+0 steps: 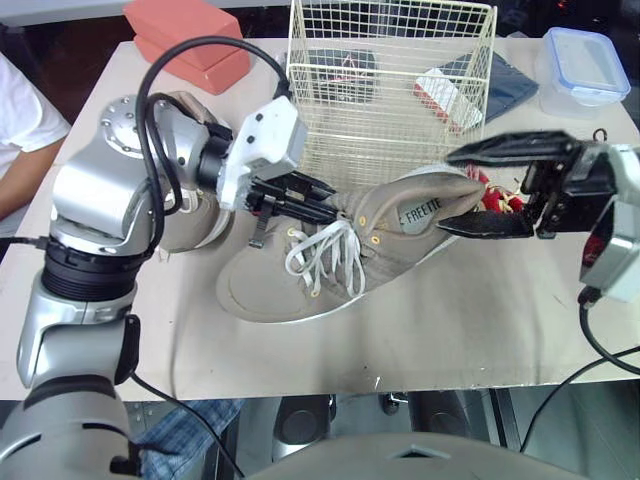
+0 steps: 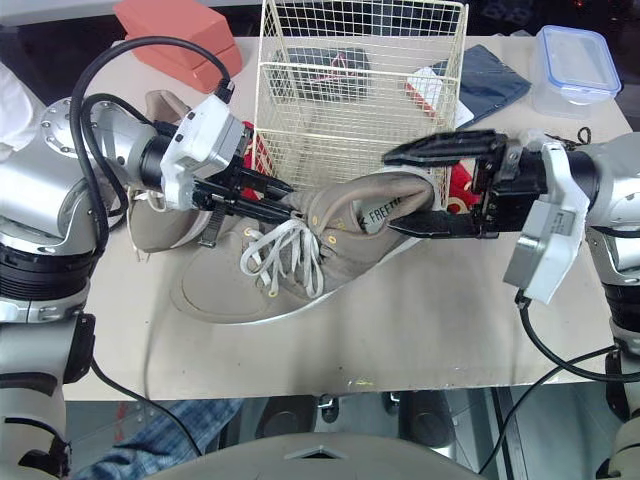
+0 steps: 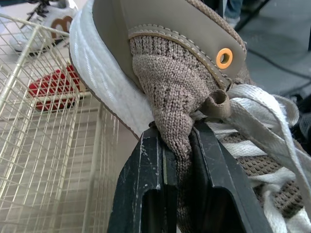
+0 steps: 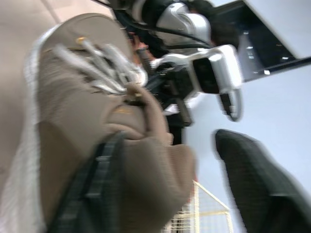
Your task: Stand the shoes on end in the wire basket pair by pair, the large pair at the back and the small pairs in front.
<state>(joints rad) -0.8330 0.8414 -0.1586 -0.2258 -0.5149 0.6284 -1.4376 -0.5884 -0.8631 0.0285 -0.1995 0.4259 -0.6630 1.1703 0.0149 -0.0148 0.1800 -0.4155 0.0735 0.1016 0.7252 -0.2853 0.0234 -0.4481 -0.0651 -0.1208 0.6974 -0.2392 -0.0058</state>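
1. Step in hand, as judged: getting the large tan sneaker (image 1: 300, 290) up for the back of the wire basket (image 1: 390, 150); toe end held clear of the table (image 1: 450, 330), heel end raised just in front of the basket, no part of it inside yet
2. Left gripper (image 3: 177, 141) clamped tight on the knitted tongue, just below the top eyelet (image 3: 224, 58)
3. Right gripper (image 1: 490, 185) spread wide astride the heel collar, lower finger reaching into the opening over the printed insole, upper finger above and well apart; gripping nothing so far
4. Next move, at a guess: pinching the heel collar with the right pincer, tipping the sneaker on end, lifting clear of the rim and lowering against the far wall; loose laces (image 1: 320, 255) likely to snag on the wire
5. Upper of soft tan suede-like panels with stitched edges; tongue a stretchy ribbed knit, apt to slip or stretch under load; flat white laces; orange metal eyelets; smooth white rubber sole (image 3: 97, 73), long and gently curved
6. Basket of thin cream-coated wire in a fine open grid, light, apt to shift if nudged
7. Second tan sneaker (image 2: 150, 215) on the table behind the left arm, probably the mate
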